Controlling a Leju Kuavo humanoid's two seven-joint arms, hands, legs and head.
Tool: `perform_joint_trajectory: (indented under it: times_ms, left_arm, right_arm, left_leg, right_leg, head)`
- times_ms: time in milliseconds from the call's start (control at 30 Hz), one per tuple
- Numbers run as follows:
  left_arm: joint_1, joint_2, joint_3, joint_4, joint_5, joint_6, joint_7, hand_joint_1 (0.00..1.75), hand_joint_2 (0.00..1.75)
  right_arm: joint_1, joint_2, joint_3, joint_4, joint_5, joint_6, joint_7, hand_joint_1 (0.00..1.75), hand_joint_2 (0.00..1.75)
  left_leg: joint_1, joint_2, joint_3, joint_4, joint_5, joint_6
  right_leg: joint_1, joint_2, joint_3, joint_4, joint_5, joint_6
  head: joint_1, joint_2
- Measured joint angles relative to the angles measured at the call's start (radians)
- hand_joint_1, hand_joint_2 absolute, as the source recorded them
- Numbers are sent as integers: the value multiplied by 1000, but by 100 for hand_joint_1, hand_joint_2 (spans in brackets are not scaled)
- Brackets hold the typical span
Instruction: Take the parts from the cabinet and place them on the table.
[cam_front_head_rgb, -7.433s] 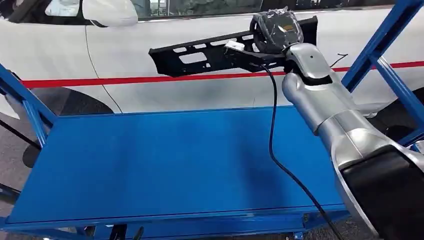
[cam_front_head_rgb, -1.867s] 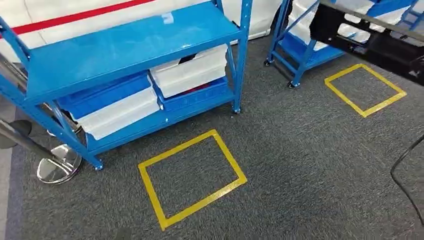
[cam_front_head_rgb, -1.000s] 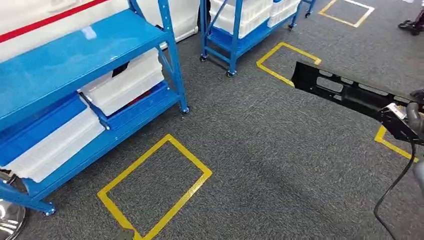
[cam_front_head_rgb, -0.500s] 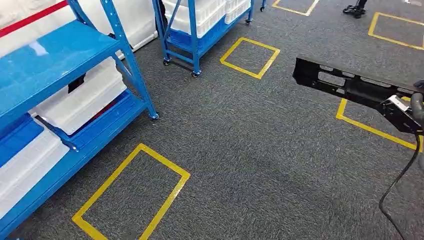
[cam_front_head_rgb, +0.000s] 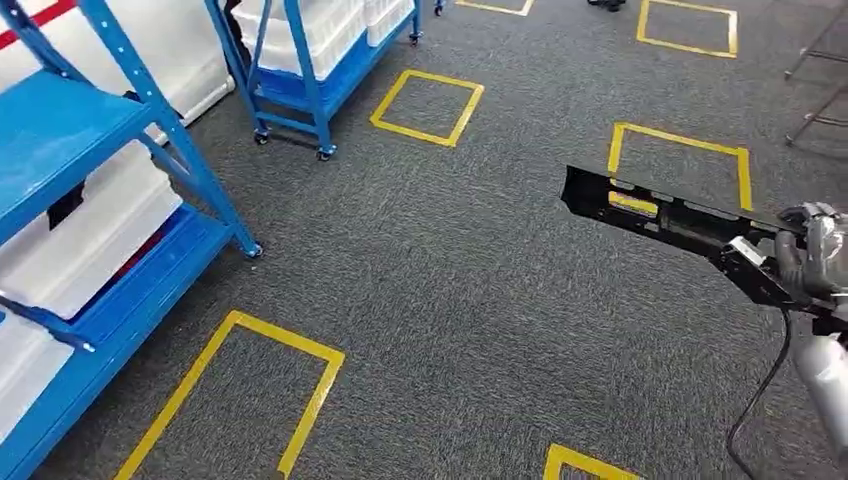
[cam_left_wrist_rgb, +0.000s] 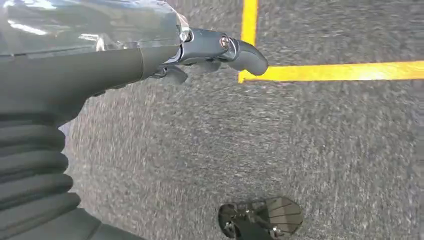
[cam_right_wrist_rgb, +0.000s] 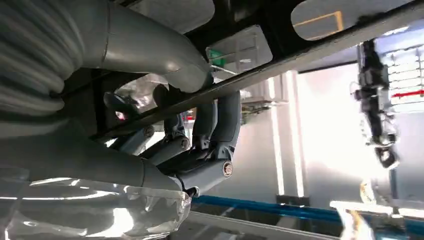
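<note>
A long black plastic part (cam_front_head_rgb: 660, 215) with cut-out slots hangs in the air at the right of the head view, over grey carpet. My right hand (cam_front_head_rgb: 815, 265) grips its near end at the picture's right edge. In the right wrist view the fingers (cam_right_wrist_rgb: 210, 130) of this hand wrap round a thin black bar of the part (cam_right_wrist_rgb: 320, 47), with the thumb across it. My left hand (cam_left_wrist_rgb: 200, 50) hangs over the carpet with its fingers loosely extended and holds nothing.
A blue shelf rack (cam_front_head_rgb: 90, 130) with white bins (cam_front_head_rgb: 90, 235) stands at the left. A second blue wheeled rack (cam_front_head_rgb: 300, 70) stands further back. Yellow taped squares (cam_front_head_rgb: 425, 105) mark the carpet. A black cable (cam_front_head_rgb: 760, 400) dangles below my right arm.
The whole view has kept turning: the blue racks have slid to the left and more taped squares have come in. The black part stays in my right hand, a little lower in the picture.
</note>
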Motion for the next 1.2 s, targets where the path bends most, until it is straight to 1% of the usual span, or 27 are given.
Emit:
perform_joint_trajectory:
  times_ms: [100, 133, 167, 200, 267, 300, 333, 400, 433, 467, 500, 533, 600, 633, 667, 700, 733, 767, 800, 833, 900, 933, 967, 1000, 1100, 1133, 1200]
  left_arm:
    - [-3, 0, 0, 0, 5, 10, 6, 0, 175]
    - [-4, 0, 0, 0, 5, 12, 9, 0, 175]
    - [-3, 0, 0, 0, 4, 13, 9, 0, 175]
    - [-1, 0, 0, 0, 3, 14, 10, 0, 175]
    - [3, -1, 0, 1, 2, 14, 11, 0, 175]
    - [5, -2, 0, 2, 2, 14, 11, 0, 175]
    - [7, -2, 0, 2, 3, 14, 12, 0, 175]
    - [7, -2, 0, 2, 6, 14, 13, 0, 175]
    - [7, -2, 0, 2, 6, 14, 13, 0, 175]
    - [8, -1, 1, 2, 6, 13, 13, 0, 175]
    - [10, -2, 1, 2, 6, 13, 13, 0, 175]
    - [10, -2, 1, 2, 6, 13, 13, 0, 175]
    - [7, -2, 1, 2, 6, 12, 14, 0, 175]
    - [5, -5, 1, 2, 6, 11, 14, 0, 175]
    - [4, -5, 1, 2, 5, 11, 16, 0, 175]
    - [4, -5, 1, 2, 3, 11, 18, 0, 175]
    - [6, -6, 1, 2, 2, 11, 22, 0, 175]
    - [7, -6, 1, 2, 2, 11, 24, 0, 175]
    - [8, -7, 1, 2, 1, 10, 27, 0, 175]
    - [7, -7, 1, 2, 1, 9, 29, 0, 175]
    - [7, -11, 1, 2, 1, 9, 29, 0, 175]
    - [7, -13, 1, 2, 1, 9, 29, 0, 175]
    - [5, -12, 1, 2, 1, 9, 29, 0, 175]
    - [3, -13, 2, 2, 1, 9, 28, 0, 175]
    - [-2, -13, 2, 2, 1, 6, 23, 0, 175]
    - [-4, -13, 2, 2, 0, 3, 23, 0, 175]
    - [-8, -13, 2, 2, -2, -3, 23, 0, 175]
  right_arm:
    - [-6, 17, 3, 6, 14, -8, -2, 175, 175]
    - [-7, 21, 3, 7, 16, -8, -3, 175, 175]
    - [-13, 23, 4, 10, 19, -8, -3, 175, 175]
    - [-19, 34, 4, 13, 21, -8, -2, 175, 175]
    - [-22, 53, 5, 20, 21, -11, -3, 175, 175]
    - [-22, 58, 6, 23, 21, -12, -5, 175, 175]
    - [-22, 61, 7, 27, 23, -13, -7, 175, 175]
    - [-22, 69, 9, 35, 25, -15, -10, 175, 175]
    - [-23, 74, 10, 35, 28, -16, -10, 175, 175]
    - [-23, 82, 11, 38, 30, -17, -9, 175, 175]
    - [-28, 87, 11, 42, 30, -19, -8, 175, 175]
    - [-29, 93, 12, 44, 31, -20, -8, 175, 175]
    - [-29, 95, 14, 49, 32, -19, -8, 175, 175]
    - [-31, 92, 14, 52, 32, -18, -8, 175, 175]
    - [-37, 93, 14, 54, 35, -18, -9, 175, 175]
    - [-52, 95, 14, 59, 41, -17, -5, 175, 175]
    - [-67, 98, 16, 63, 48, -15, 1, 175, 175]
    - [-77, 102, 17, 67, 54, -13, 6, 175, 175]
    - [-87, 103, 18, 72, 59, -10, 13, 175, 175]
    - [-99, 103, 18, 76, 62, -4, 15, 175, 175]
    - [-135, 103, 19, 86, 69, 13, 22, 175, 175]
    - [-158, 103, 20, 88, 73, 21, 25, 175, 175]
    - [-180, 103, 20, 91, 80, 27, 30, 175, 175]
    - [-206, 103, 21, 94, 88, 33, 34, 175, 175]
    - [-241, 101, 21, 102, 107, 40, 53, 175, 175]
    - [-255, 100, 22, 105, 112, 42, 56, 175, 175]
    - [-281, 100, 24, 109, 124, 48, 67, 175, 175]
  left_leg:
    - [3, 38, 11, 1, -8, -16]
    - [10, -1, 8, 13, -19, -27]
    - [17, -66, -8, 54, -50, -28]
    - [17, -91, -42, 127, -92, -27]
    - [16, -106, -125, 295, -158, -25]
    - [16, -106, -148, 333, -160, -21]
    - [15, -107, -149, 323, -140, -16]
    - [12, -123, -94, 182, -46, -1]
    - [9, -153, -53, 88, 3, 7]
    - [10, -222, -33, 35, 12, 14]
    - [15, -222, -27, 18, 13, 11]
    - [9, -208, -26, 19, 13, 10]
    - [5, -183, -22, 10, 19, 19]
    - [18, -164, -12, -17, 34, 26]
    - [10, -153, -6, -30, 41, 29]
    - [8, -137, -5, -35, 44, 35]
    - [5, -120, -7, -35, 44, 34]
    - [3, -104, -7, -34, 42, 34]
    - [4, -87, -7, -33, 40, 34]
    - [4, -74, -6, -31, 38, 33]
    - [7, -45, -7, -21, 29, 27]
    - [9, -31, -7, -13, 20, 22]
    - [4, -20, -7, -3, 12, 14]
    - [-2, -11, -9, 5, 6, 8]
    - [-2, 20, 0, 1, 0, -4]
    - [-1, 30, 0, 6, -6, -11]
    - [11, -73, -31, 81, -59, -21]
  right_leg:
    - [4, 41, -5, 2, 0, -20]
    - [1, 51, -4, -1, 2, -26]
    - [2, 60, -4, -1, 2, -33]
    - [4, 71, -5, -1, 3, -37]
    - [12, 98, -6, -1, 3, -43]
    - [16, 111, -6, 0, 3, -44]
    - [19, 126, -5, 0, 3, -44]
    - [20, 154, -4, 0, 4, -44]
    - [19, 168, -2, 0, 4, -44]
    - [15, 178, -6, 1, 6, -40]
    - [14, 195, -11, 3, 9, -34]
    - [7, 205, -16, 0, 12, -27]
    - [-1, 236, -20, -9, 22, -11]
    - [2, 239, -22, -8, 20, -6]
    - [13, 168, -32, 13, 0, -9]
    - [15, 119, -62, 72, -40, -9]
    - [15, 93, -100, 154, -79, -7]
    - [13, 81, -132, 225, -107, -5]
    - [10, 75, -155, 276, -119, -2]
    - [6, 73, -156, 278, -106, 2]
    - [-1, 58, -85, 152, -33, 12]
    - [-3, 33, -29, 53, 8, 17]
    - [3, -22, -2, -6, -2, 20]
    - [11, -18, -2, -6, 3, 3]
    - [17, 22, -7, -3, 0, -14]
    - [10, 36, -4, -8, 5, -23]
    - [7, 55, -5, -8, 7, -36]
  head:
    - [0, 0]
    - [0, 0]
    - [0, 0]
    - [0, 0]
    - [0, 0]
    - [0, 0]
    - [0, 0]
    - [0, 0]
    - [0, 0]
    - [0, 0]
    - [0, 0]
    - [0, 0]
    - [0, 0]
    - [0, 0]
    - [0, 0]
    - [0, 0]
    - [1, 0]
    - [1, 0]
    - [0, 0]
    - [1, 0]
    - [0, 0]
    - [0, 0]
    - [0, 0]
    - [0, 0]
    - [0, 0]
    - [0, 0]
    - [0, 0]
